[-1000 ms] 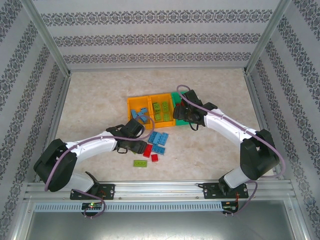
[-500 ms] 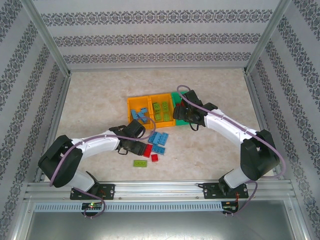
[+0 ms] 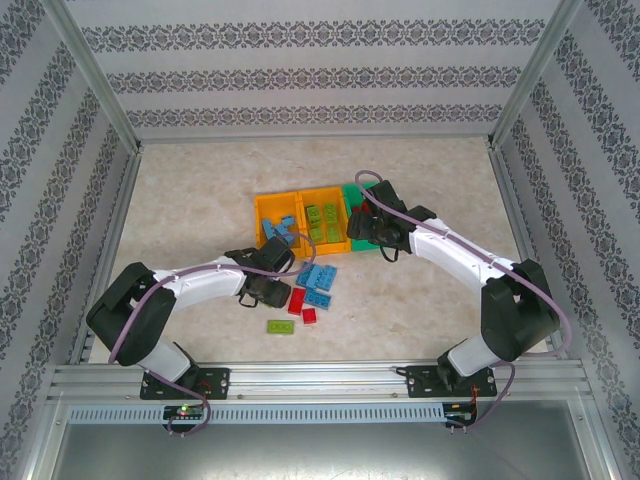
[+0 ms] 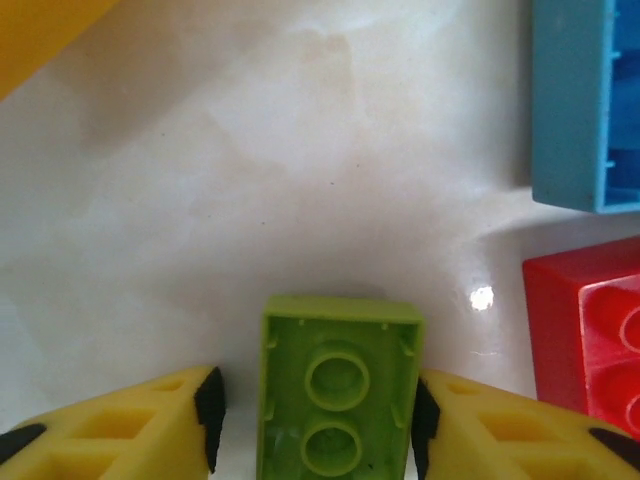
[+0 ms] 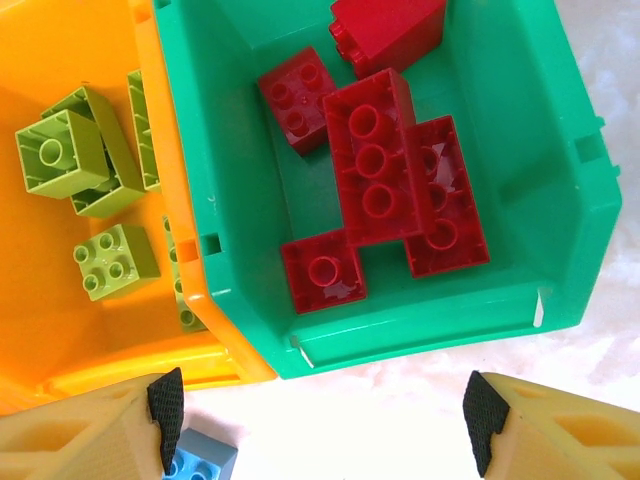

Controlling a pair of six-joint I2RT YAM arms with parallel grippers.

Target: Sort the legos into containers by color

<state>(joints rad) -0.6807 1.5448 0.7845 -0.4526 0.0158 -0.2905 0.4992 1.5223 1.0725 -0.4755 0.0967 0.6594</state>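
Left pincer (image 4: 315, 425): jaws standing partly open around a lime brick (image 4: 340, 385) that is lying on the table (image 4: 250, 180). One pad (image 4: 424, 425) is touching the brick's side. The other pad (image 4: 210, 415) is standing just clear of it, so nothing is being gripped. The brick is showing its hollow underside to the wrist camera.

Around it on the table: a red brick (image 4: 585, 330) is lying near its side, and a blue brick (image 4: 590, 100) is lying beyond that. An orange corner (image 4: 40, 30) of a bin is showing well apart from both.

Seen from above, the left pincer (image 3: 268, 290) is reaching low at the edge of the loose pile. The pile is made up of loose blue bricks (image 3: 317, 277) and loose red bricks (image 3: 302, 308). A stray lime brick (image 3: 281, 326) is lying apart, nearer the arm bases.

Bins are standing in a touching row beyond the pile:
- The left orange bin (image 3: 262, 208) is holding sorted blue bricks (image 3: 282, 228).
- The middle orange bin (image 5: 60, 340) is holding sorted lime bricks (image 5: 65, 150).
- The green bin (image 5: 560, 200) is holding sorted red bricks (image 5: 375, 170).

Right pincer (image 5: 325, 410): jaws are gaping wide with nothing between them. It is hovering over the table just at the green bin's near wall. A small blue brick (image 5: 205, 465) is lying beside one finger.
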